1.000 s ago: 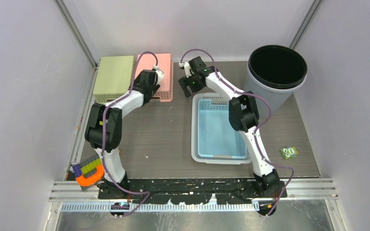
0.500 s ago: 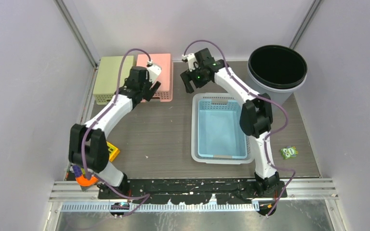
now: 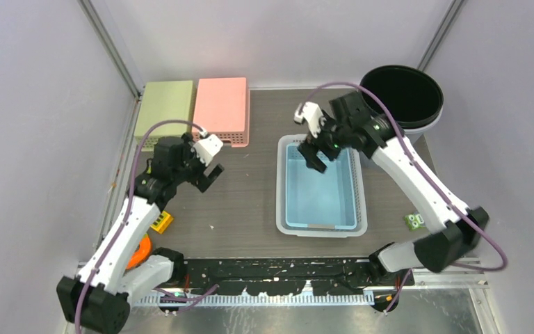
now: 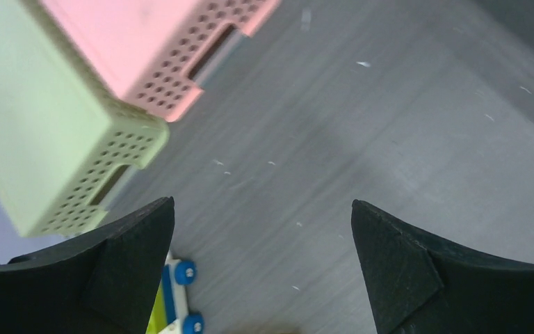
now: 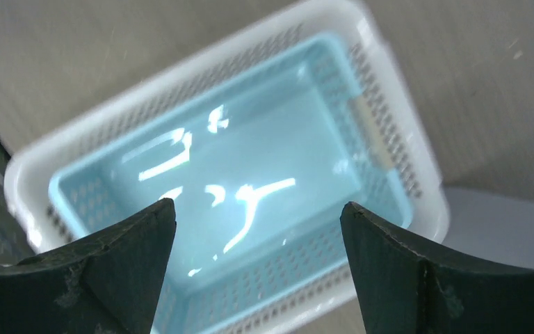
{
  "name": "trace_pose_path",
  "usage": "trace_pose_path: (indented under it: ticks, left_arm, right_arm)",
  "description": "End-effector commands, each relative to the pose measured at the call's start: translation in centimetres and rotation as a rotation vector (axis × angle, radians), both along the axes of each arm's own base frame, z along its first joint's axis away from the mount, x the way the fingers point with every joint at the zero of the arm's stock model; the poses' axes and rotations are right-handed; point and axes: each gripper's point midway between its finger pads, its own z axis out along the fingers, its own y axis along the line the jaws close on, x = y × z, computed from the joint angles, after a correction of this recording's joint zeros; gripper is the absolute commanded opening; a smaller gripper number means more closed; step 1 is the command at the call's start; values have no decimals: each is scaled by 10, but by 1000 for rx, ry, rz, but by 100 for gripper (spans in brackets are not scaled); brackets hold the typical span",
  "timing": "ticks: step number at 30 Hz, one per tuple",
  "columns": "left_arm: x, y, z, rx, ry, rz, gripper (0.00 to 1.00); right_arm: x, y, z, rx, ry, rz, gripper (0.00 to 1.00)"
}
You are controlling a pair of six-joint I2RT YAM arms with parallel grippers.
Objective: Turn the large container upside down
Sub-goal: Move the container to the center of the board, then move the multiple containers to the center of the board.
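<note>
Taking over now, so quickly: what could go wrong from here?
1. The right gripper hovers open over the basket, not the bin; it may grab the wrong container.
2. The bin stands in the corner, close to the basket and wall; tipped, it could strike either.

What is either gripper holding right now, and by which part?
Nothing is held. The left gripper hangs open above the table; the right gripper hangs open above the blue basket.
</note>
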Motion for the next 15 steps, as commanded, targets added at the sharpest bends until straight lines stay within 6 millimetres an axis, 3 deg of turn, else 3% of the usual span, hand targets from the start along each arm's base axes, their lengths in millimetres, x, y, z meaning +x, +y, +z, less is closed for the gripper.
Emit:
trace_pose_path:
  ticks: [1,4,7,9,12,15]
  left_arm:
    - [-60,-23,-25,-69,79,-233,100]
    - [-84,-35,-33,-125,93,-323,100]
    - [-90,-33,-37,-105,91,-348,100]
    - [-87,-31,-39,-100,96,-332,100]
    - [-84,-30,-45,-89,124,-318,100]
    - [-82,-29,-51,-83,144,-310,100]
  right_arm:
    - [-69,-33,-25,-107,40,207,93]
    - [-113,-48,-41,-120,71,328,94]
    - [-131,-58,-50,-133,68,342,94]
    - [-124,-65,-48,-139,15,256,94]
    - [-96,-83,-32,-154,-149,56,95]
    - [-66,-107,13,-140,-379,-182,98]
